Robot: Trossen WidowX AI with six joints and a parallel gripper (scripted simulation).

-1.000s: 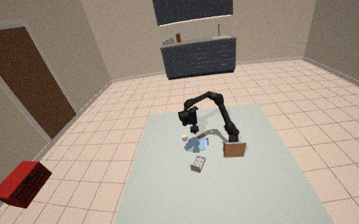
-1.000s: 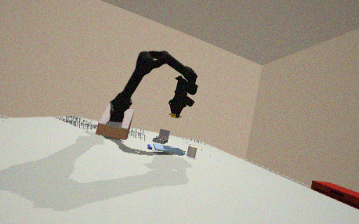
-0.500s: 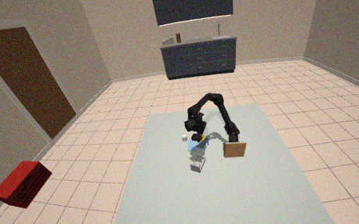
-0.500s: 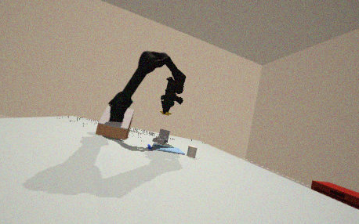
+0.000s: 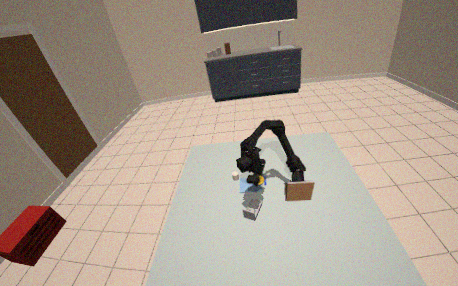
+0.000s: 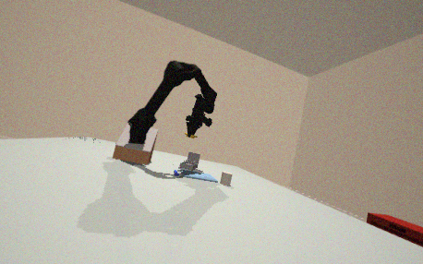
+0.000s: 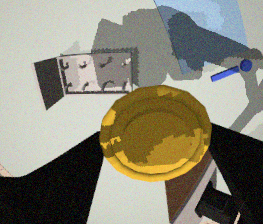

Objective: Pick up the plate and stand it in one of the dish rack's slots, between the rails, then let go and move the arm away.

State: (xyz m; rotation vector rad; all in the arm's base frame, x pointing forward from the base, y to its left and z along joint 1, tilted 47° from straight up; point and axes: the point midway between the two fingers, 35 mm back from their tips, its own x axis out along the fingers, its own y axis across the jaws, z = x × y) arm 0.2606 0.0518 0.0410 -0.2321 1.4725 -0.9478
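The yellow round plate [image 5: 261, 180] [image 6: 190, 137] [image 7: 157, 132] is held off the table, roughly level in the exterior view, its round face toward the wrist camera. My gripper [image 5: 255, 179] [image 6: 190, 133] [image 7: 154, 133] is shut on the plate, with one black finger at each side of it in the wrist view. The grey dish rack [image 5: 253, 207] [image 6: 192, 159] [image 7: 97, 73] stands on the table, up and to the left of the plate in the wrist view. It shows two rows of short dark rails and a dark end panel. The fingertips are partly hidden by the plate.
A light blue mat [image 5: 243, 189] [image 6: 206, 177] [image 7: 219, 17] lies near the rack. A small blue object [image 5: 265, 183] [image 6: 176, 173] [image 7: 246, 65] is beside it, with a blue bar [image 7: 224, 73]. A pale cylinder [image 5: 235, 175] [image 6: 226, 179] stands near the mat. The arm's base has a brown block [image 5: 299, 191] [image 6: 131, 154].
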